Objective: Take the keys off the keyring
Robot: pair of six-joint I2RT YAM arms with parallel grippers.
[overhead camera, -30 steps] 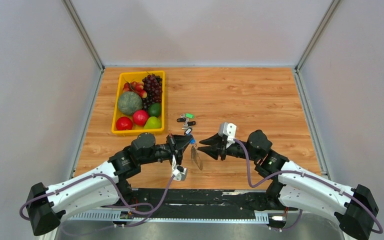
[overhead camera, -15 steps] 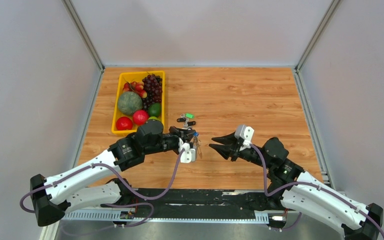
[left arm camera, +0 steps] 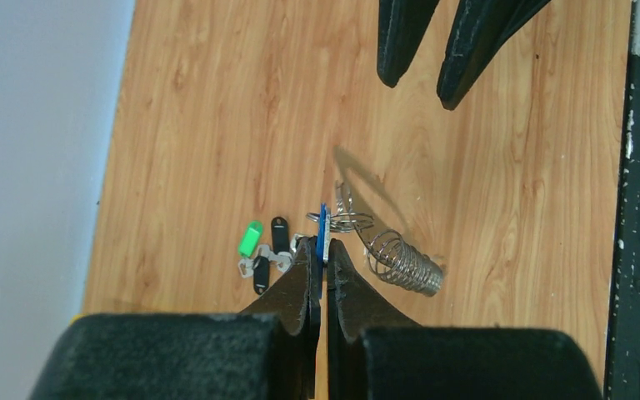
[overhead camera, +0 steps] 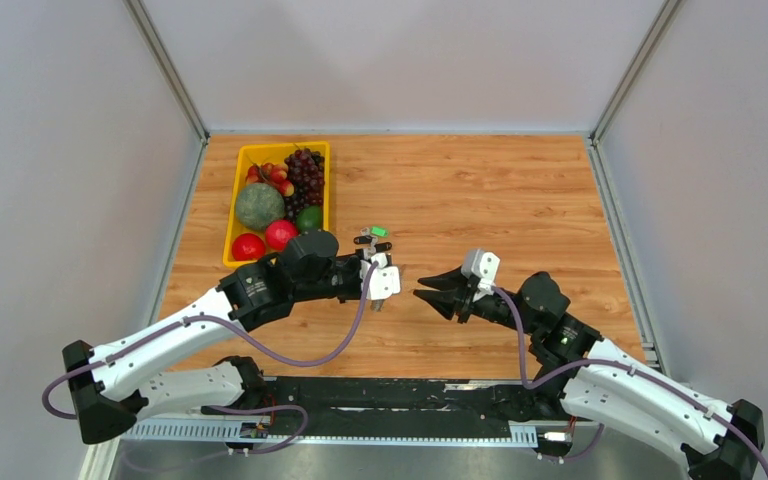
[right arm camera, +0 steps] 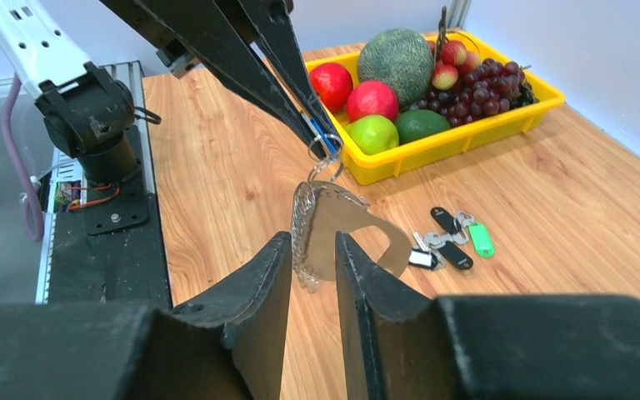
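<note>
My left gripper had its jaws pinched together on the blue key. In the left wrist view that key showed edge-on, sticking out of the fingertips toward 12 o'clock. The keyring hung from the key. In the right wrist view its small loop was at the top, just under the left fingertips, and the chain dropped from there toward 6 o'clock, so its long axis was close to upright. In the left wrist view the same chain ran from beside the key out toward 4 o'clock. I could not tell whether its lower end touched the table.

My right gripper had its jaws a little apart and held nothing. Through its own camera the lower chain showed in the gap between the fingers, but lay beyond the tips and not between them. From above, the right tips sat at 3 o'clock of the left gripper, near it but not touching.

The loose keys, one with a green head and the others black, lay in a small cluster on the table at 12 o'clock of the left fingertips. The yellow tray of fruit stood at 10 o'clock of them from above.
</note>
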